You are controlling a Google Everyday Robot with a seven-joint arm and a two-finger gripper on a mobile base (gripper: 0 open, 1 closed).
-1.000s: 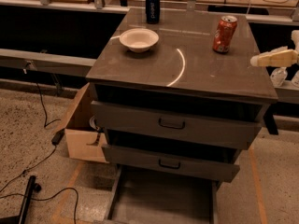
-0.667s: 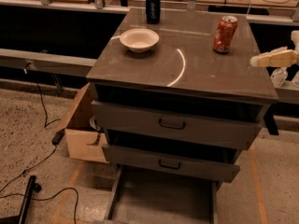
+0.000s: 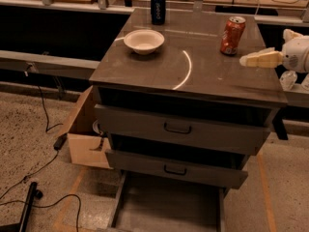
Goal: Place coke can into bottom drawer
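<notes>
A small change over the past second: the tool (image 3: 263,59) has edged left toward the can at the frame's right edge, over the table's (image 3: 145,71) side.

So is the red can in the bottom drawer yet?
No, the coke can stands on the cabinet top, the pincer hovering just right of it.
</notes>
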